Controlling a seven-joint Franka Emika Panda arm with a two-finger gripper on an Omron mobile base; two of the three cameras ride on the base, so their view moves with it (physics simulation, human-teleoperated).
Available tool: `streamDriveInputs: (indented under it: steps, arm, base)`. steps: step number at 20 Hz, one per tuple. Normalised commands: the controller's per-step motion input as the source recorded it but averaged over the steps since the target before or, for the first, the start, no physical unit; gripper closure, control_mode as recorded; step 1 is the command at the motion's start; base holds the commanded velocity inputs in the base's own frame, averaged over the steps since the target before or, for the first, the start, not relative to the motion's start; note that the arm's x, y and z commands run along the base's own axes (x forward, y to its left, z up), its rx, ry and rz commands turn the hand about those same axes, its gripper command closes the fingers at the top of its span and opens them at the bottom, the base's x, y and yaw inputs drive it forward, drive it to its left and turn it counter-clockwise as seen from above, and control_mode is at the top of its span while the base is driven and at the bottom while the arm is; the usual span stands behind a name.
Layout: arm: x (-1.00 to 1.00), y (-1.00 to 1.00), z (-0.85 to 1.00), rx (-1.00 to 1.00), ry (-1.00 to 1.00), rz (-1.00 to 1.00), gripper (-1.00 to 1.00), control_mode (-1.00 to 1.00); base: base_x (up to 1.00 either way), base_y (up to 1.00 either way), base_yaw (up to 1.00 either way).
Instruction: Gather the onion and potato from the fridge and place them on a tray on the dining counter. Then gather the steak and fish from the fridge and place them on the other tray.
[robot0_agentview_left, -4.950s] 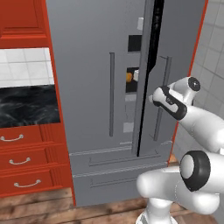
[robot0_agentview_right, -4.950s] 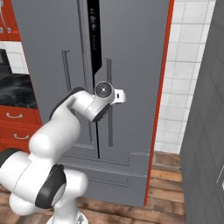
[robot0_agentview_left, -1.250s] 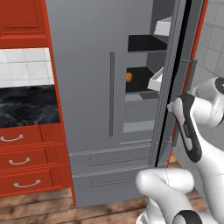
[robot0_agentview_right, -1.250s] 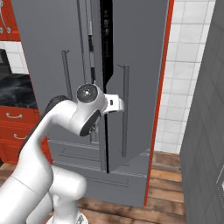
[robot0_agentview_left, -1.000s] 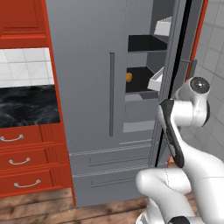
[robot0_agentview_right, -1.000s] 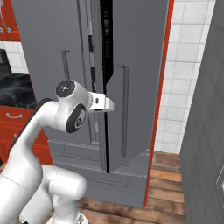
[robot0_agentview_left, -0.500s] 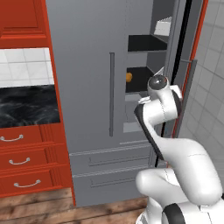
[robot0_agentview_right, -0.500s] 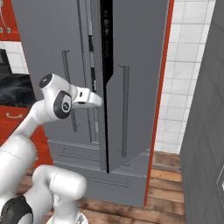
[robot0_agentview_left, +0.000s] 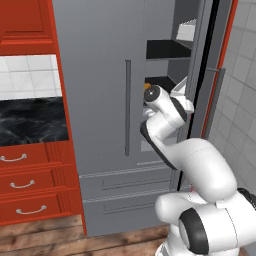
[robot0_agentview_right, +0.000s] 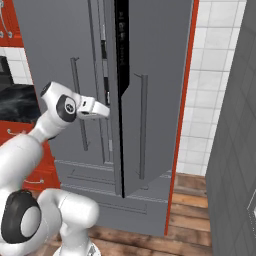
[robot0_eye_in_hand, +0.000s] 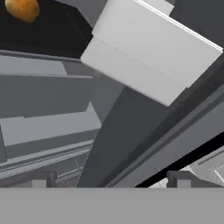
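1. Standing tall and grey, the fridge (robot0_agentview_left: 100, 100) has its right door (robot0_agentview_right: 155, 90) swung part way open, while the left door (robot0_agentview_left: 95, 80) is shut.
2. Its long bar handles run up and down, one on the left door (robot0_agentview_left: 127, 107) and one on the open door (robot0_agentview_right: 143, 125).
3. The white arm reaches up to the gap, and the gripper (robot0_agentview_right: 102, 111) sits right at the edge of the open door.
4. In the hand view the two dark finger tips (robot0_eye_in_hand: 39, 180) stand far apart with nothing between them.
5. Inside the fridge there are dark shelves (robot0_agentview_left: 165, 49), and a white bin (robot0_eye_in_hand: 148, 48) hangs on the inside of the door.
6. A round orange-brown thing, maybe the potato (robot0_eye_in_hand: 24, 8), lies on a dark shelf, well away from the gripper.
7. It also peeks out just above the arm in the left base view (robot0_agentview_left: 147, 86).
8. Red drawers (robot0_agentview_left: 30, 185) and a black marble-look counter (robot0_agentview_left: 30, 122) are to the left of the fridge.
9. No words or labels can be read anywhere.
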Motion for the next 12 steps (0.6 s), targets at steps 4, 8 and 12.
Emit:
streamDriveInputs:
  steps: [4, 8, 12]
  arm:
    - [0.19, 0.00, -0.10, -0.06, -0.01, -0.10, -1.00, -1.00]
    - [0.16, 0.00, -0.09, -0.06, -0.03, -0.12, -1.00, -1.00]
    - [0.12, -0.06, -0.09, -0.05, -0.03, -0.08, -1.00, -1.00]
  base:
    - [0.00, 0.00, 0.00]
    - [0.00, 0.00, 0.00]
    - [0.00, 0.00, 0.00]
